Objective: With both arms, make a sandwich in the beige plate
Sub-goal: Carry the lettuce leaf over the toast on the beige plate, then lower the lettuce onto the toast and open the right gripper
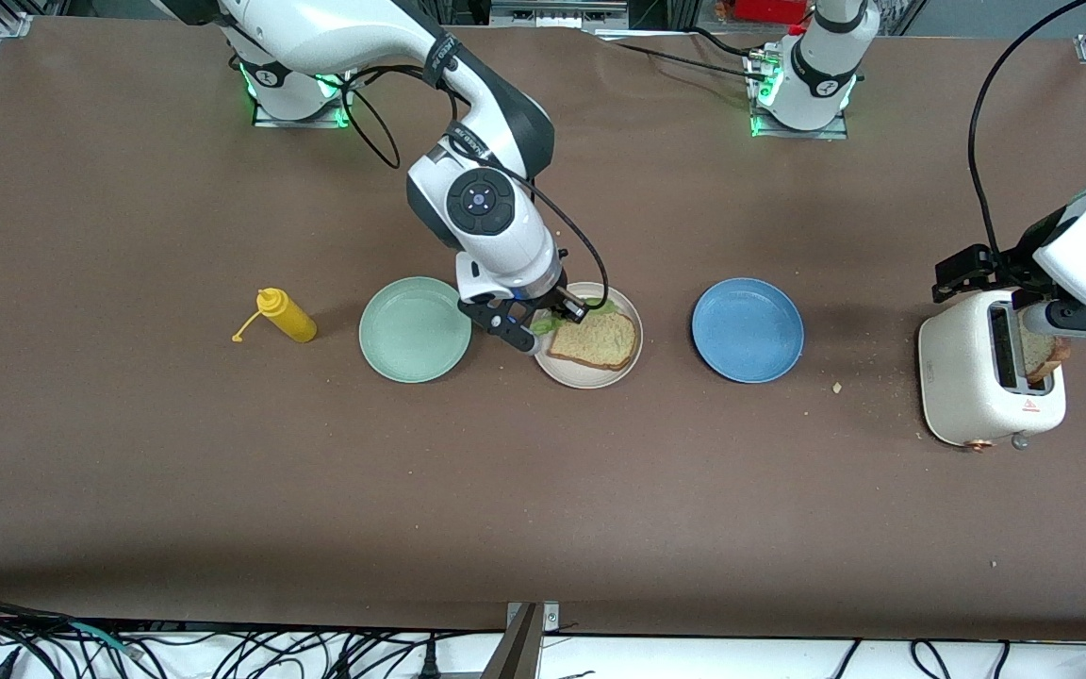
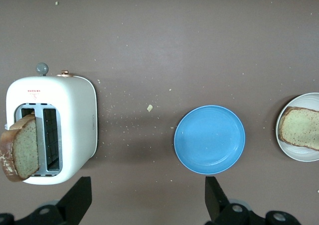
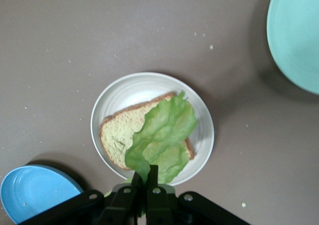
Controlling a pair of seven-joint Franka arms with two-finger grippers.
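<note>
Brown counter [image 1: 128, 453], mid-length. Right pincer [image 3: 147, 181] pinches lettuce [image 3: 162, 140] over bread [image 3: 119, 133] in beige plate [image 3: 124, 88]; it may cling on release. Left pincer [image 2: 144, 200] spread by toaster [image 2: 75, 115]; leaning slice [image 2: 22, 148] could snag.

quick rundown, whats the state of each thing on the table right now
beige plate: holds one bread slice
lettuce leaf: pinched by right gripper, draped over that slice
second bread slice: standing in toaster slot
left gripper: open, over the toaster
blue plate: empty
mint-green plate: empty
yellow squeeze bottle: lying down, cap off
</note>
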